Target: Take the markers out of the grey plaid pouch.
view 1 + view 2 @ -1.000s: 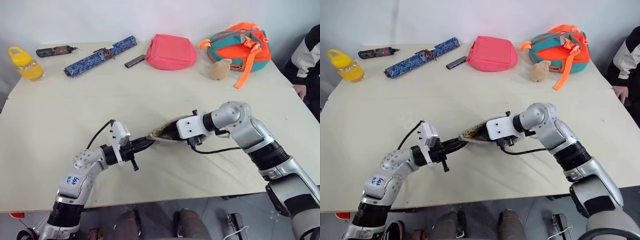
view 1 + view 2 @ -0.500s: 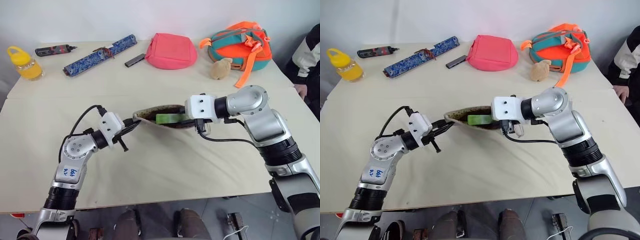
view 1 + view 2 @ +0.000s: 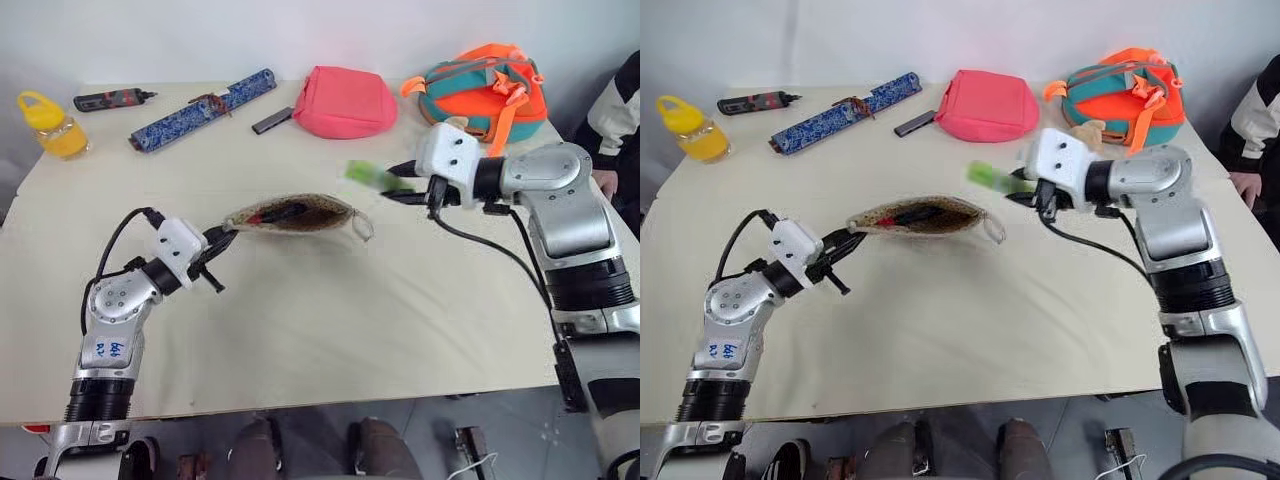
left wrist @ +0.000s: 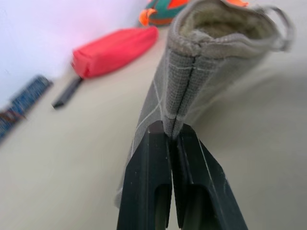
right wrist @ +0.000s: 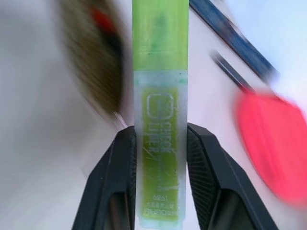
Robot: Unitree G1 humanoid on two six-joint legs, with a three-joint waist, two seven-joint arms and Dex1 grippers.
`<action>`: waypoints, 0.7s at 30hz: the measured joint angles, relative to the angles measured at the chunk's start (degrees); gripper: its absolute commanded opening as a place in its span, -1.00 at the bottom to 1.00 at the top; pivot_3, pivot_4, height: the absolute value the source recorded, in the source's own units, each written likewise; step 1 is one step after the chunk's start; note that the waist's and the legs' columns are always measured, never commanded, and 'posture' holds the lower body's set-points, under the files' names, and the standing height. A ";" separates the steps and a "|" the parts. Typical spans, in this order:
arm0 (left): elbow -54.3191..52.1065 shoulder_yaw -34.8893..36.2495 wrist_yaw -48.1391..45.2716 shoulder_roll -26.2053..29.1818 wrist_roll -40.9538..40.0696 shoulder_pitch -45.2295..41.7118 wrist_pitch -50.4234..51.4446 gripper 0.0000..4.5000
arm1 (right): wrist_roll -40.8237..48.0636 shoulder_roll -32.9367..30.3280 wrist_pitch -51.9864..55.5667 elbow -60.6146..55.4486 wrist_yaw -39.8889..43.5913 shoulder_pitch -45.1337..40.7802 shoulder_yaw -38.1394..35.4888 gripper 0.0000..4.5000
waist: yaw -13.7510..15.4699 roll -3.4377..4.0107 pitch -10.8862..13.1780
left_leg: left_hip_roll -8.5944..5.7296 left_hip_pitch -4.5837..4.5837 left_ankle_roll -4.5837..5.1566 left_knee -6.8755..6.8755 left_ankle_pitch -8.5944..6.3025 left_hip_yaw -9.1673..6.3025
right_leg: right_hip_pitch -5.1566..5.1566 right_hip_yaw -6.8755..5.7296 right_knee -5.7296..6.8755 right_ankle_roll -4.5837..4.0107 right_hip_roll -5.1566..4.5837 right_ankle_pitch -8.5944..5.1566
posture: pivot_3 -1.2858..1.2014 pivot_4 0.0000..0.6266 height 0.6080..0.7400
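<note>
My left gripper (image 3: 221, 241) is shut on the left end of the grey plaid pouch (image 3: 300, 222), pinching the fabric edge (image 4: 171, 125). The pouch stretches rightward over the table with its mouth gaping upward and its cord loop (image 3: 362, 228) at the far end. A dark marker with a red end (image 3: 276, 213) lies inside. To the right of the pouch and higher, my right gripper (image 3: 398, 186) is shut on a green marker (image 3: 366, 175). In the right wrist view the green marker (image 5: 160, 86) stands clamped between the two fingers, outside the pouch.
Along the table's far edge sit a yellow bottle (image 3: 46, 126), a black-and-red tool (image 3: 110, 100), a blue patterned roll (image 3: 200, 110), a small dark bar (image 3: 270, 121), a pink pouch (image 3: 340, 102) and an orange-teal backpack (image 3: 492, 85). A person's sleeve (image 3: 615, 115) shows at the right edge.
My right gripper has drawn the green marker out of the pouch, rising and moving right. My left gripper has carried the pouch's end leftward and a little up.
</note>
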 measured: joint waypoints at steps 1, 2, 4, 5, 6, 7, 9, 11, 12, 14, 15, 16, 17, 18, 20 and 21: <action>0.00 -0.04 -0.27 -0.21 -0.47 0.25 0.51 -1.00 | -1.61 -0.30 -1.33 2.29 -1.11 0.22 0.64 -0.53 | 0.00 0.00 0.00 | 0.00 0.00 0.00 0.00 0.00 0.01 | 0.00 0.00 -0.02 0.00 0.00 0.00 | 0.03 -0.52 1.00; -0.12 -0.08 -0.51 -0.45 -0.86 0.26 0.89 -1.00 | -3.03 -0.31 -2.75 4.90 -2.52 0.55 1.38 -0.53 | -0.05 0.00 0.00 | 0.00 -0.01 0.00 0.01 0.00 0.03 | 0.00 0.01 -0.02 0.00 0.01 0.00 | 0.03 -0.52 1.00; -1.45 -0.20 -1.06 -1.20 -2.06 0.24 1.89 -1.00 | -5.61 -0.30 -5.22 9.89 -5.12 1.89 2.46 -0.53 | -0.15 0.00 0.00 | 0.00 0.00 -0.01 -0.01 0.00 0.09 | -0.01 0.02 0.00 0.00 0.01 0.00 | 0.03 -0.52 1.00; -2.10 -0.34 -1.41 -1.40 -2.58 0.24 2.26 -1.00 | -6.62 -0.29 -6.32 12.16 -6.18 2.48 2.98 -0.53 | -0.19 0.00 0.00 | 0.01 0.00 -0.01 -0.02 0.01 0.13 | -0.01 0.02 -0.01 0.00 0.02 0.00 | 0.03 -0.52 1.00; -2.52 -0.38 -1.69 -1.42 -2.85 0.32 2.46 -1.00 | -7.28 -0.15 -7.06 13.98 -6.89 3.24 3.30 -0.53 | -0.21 0.00 0.00 | 0.01 0.00 -0.02 -0.05 0.01 0.18 | -0.01 0.02 -0.01 0.00 0.03 0.00 | 0.03 -0.52 1.00; -2.67 -0.32 -1.96 -1.42 -3.34 0.57 2.67 -1.00 | -7.68 0.33 -7.62 15.68 -7.63 3.95 3.43 -0.53 | -0.26 0.02 0.01 | 0.01 0.02 -0.03 -0.08 0.02 0.28 | -0.02 0.02 0.00 0.00 0.03 0.00 | 0.03 -0.52 1.00; -2.97 -0.36 -2.38 -1.50 -3.89 1.09 3.05 -1.00 | -8.32 0.65 -8.68 17.81 -8.84 4.78 3.74 -0.53 | -0.70 0.07 0.04 | 0.03 0.02 -0.04 -0.13 0.02 0.38 | -0.07 0.06 0.00 0.00 0.03 0.00 | 0.03 -0.52 1.00; -3.47 -0.36 -2.83 -1.50 -4.08 1.63 3.17 -1.00 | -8.53 0.83 -8.78 19.21 -10.00 4.78 3.71 -0.53 | -1.17 0.08 0.05 | 0.03 0.03 -0.05 -0.15 0.03 0.45 | -0.07 0.06 0.01 0.00 0.04 0.00 | 0.03 -0.52 1.00; -3.72 -0.35 -3.03 -1.50 -4.11 1.64 3.17 -1.00 | -8.61 0.88 -8.73 19.60 -10.29 4.55 3.71 -0.37 | -1.33 0.08 0.05 | 0.04 0.04 -0.05 -0.14 0.03 0.45 | -0.06 0.05 0.03 0.00 0.04 0.00 | 0.03 -0.52 1.00; -4.14 -0.35 -3.19 -1.50 -4.45 1.64 3.18 -1.00 | -8.65 1.01 -8.44 20.92 -10.93 3.95 3.63 -0.10 | -1.50 0.08 0.05 | 0.03 0.04 -0.06 -0.13 0.03 0.46 | -0.05 0.06 0.02 0.00 0.03 0.00 | 0.03 -0.52 1.00; -4.17 -0.35 -3.21 -1.50 -4.64 1.64 3.18 -1.00 | -8.63 1.01 -8.36 21.14 -10.91 3.93 3.63 0.06 | -1.54 0.08 0.05 | 0.03 0.04 -0.05 -0.13 0.03 0.46 | -0.05 0.06 0.02 0.00 0.03 0.00 | 0.03 -0.52 1.00; -4.17 -0.35 -3.24 -1.51 -4.74 1.64 3.22 -1.00 | -8.53 1.02 -8.13 21.17 -10.80 3.93 3.62 0.21 | -1.56 0.08 0.05 | 0.03 0.04 -0.06 -0.13 0.03 0.46 | -0.05 0.06 0.02 0.00 0.03 0.00 | 0.03 -0.52 1.00; -4.17 -0.35 -3.24 -1.52 -4.78 1.63 3.28 -1.00 | -8.39 1.03 -7.82 21.10 -10.67 3.93 3.59 0.35 | -1.58 0.08 0.05 | 0.03 0.04 -0.05 -0.14 0.03 0.45 | -0.05 0.06 0.02 0.00 0.03 0.00 | 0.03 -0.52 1.00; -4.17 -0.35 -3.25 -1.53 -4.79 1.63 3.42 -1.00 | -8.07 1.04 -7.20 20.70 -10.37 3.92 3.35 0.49 | -1.60 0.08 0.05 | 0.03 0.04 -0.06 -0.14 0.03 0.45 | -0.05 0.06 0.02 0.00 0.03 0.00 | 0.03 -0.52 1.00; -4.20 -0.36 -3.26 -1.62 -4.80 1.63 3.63 -1.00 | -7.01 1.03 -5.79 19.02 -9.10 3.85 2.79 0.49 | -1.62 0.08 0.05 | 0.04 0.04 -0.05 -0.15 0.03 0.44 | -0.05 0.07 0.02 0.00 0.04 0.00 | 0.03 -0.52 1.00; -4.21 -0.37 -3.26 -1.68 -4.81 1.63 3.71 -1.00 | -6.06 1.03 -4.89 17.60 -8.04 3.76 2.38 0.49 | -1.62 0.10 0.06 | 0.04 0.04 -0.05 -0.16 0.03 0.43 | -0.06 0.08 0.02 0.00 0.04 0.00 | 0.03 -0.52 1.00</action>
